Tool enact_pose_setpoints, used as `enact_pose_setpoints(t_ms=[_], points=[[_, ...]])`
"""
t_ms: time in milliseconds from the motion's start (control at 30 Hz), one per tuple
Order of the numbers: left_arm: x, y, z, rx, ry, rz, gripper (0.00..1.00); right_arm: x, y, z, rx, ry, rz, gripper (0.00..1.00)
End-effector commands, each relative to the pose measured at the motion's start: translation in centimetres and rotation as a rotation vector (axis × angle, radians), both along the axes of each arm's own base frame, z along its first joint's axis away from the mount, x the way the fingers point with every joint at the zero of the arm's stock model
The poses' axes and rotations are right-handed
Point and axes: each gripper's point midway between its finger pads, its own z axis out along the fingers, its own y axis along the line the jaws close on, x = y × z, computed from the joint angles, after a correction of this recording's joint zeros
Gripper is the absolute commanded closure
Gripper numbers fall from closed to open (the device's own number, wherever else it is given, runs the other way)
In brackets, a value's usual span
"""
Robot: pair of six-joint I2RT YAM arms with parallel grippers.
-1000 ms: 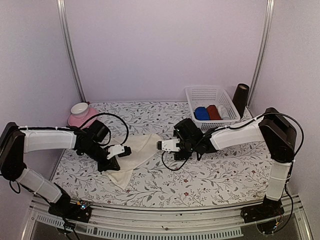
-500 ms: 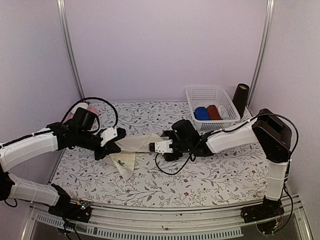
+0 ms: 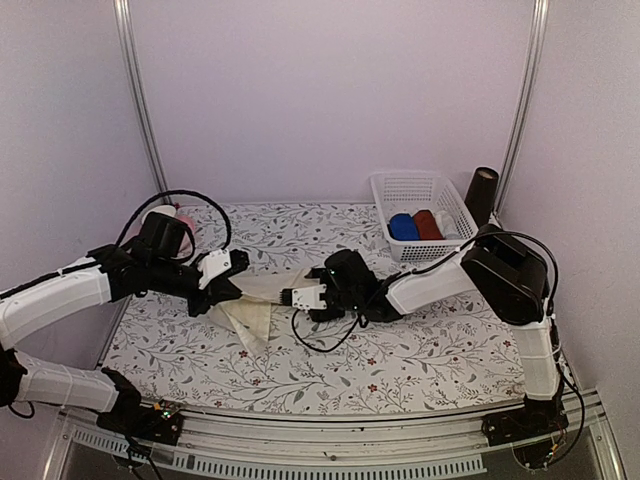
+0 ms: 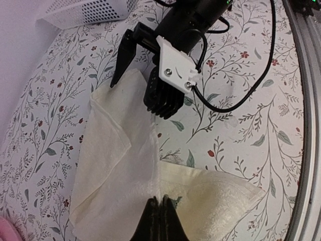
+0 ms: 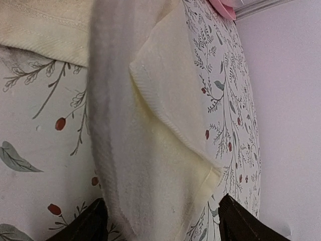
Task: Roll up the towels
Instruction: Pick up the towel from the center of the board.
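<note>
- Left gripper (image 4: 159, 206) closed, pinching fold of cream towel (image 3: 262, 302).
- Right gripper (image 3: 291, 297) open, jaws straddling towel end nearest right arm, cloth between fingers.
- Cream towel lay crumpled on floral table (image 3: 430, 350), between arms.
- Blue towel (image 3: 403, 227) sat in white basket (image 3: 420, 185).

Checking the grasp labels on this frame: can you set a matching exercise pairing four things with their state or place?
Things:
1. left tool
2. right tool
3. cream towel
4. white basket

States or places:
A. at the far right
B. open, fingers astride the cream towel's end
C. shut on the cream towel
D. lying between the two tools

Pairs: 1-C, 2-B, 3-D, 4-A
</note>
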Motion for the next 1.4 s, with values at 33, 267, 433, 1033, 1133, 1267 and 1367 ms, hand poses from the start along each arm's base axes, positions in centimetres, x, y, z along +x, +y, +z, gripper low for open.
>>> enact_pose_setpoints(t_ms=[33, 267, 433, 1033, 1133, 1267, 1367], points=[[0.2, 0.0, 1.7, -0.045, -0.050, -0.010, 1.00, 1.3, -0.4, -1.3, -0.002, -0.013, -0.047, 0.30], [0.2, 0.3, 2.3, -0.066, -0.061, -0.010, 1.00, 2.9, -2.9, -1.4, -0.007, -0.018, -0.107, 0.41], [0.3, 0.5, 2.3, -0.069, -0.056, -0.002, 1.00, 3.3, -3.9, -1.8, -0.018, -0.035, -0.120, 0.50], [0.5, 0.6, 2.0, -0.066, -0.048, 0.003, 1.00, 2.6, -6.6, -3.1, -0.041, -0.020, -0.127, 0.88], [0.5, 0.6, 2.1, -0.069, -0.045, 0.001, 1.00, 2.2, -6.3, -2.9, -0.031, -0.012, -0.108, 0.97], [0.7, 0.6, 1.9, -0.063, -0.047, 0.004, 1.00, 2.3, -6.1, -1.7, -0.007, -0.019, -0.113, 0.98], [1.2, 0.9, 1.9, -0.042, -0.078, 0.016, 1.00, 3.1, -6.5, 0.8, 0.007, -0.017, -0.172, 0.98]])
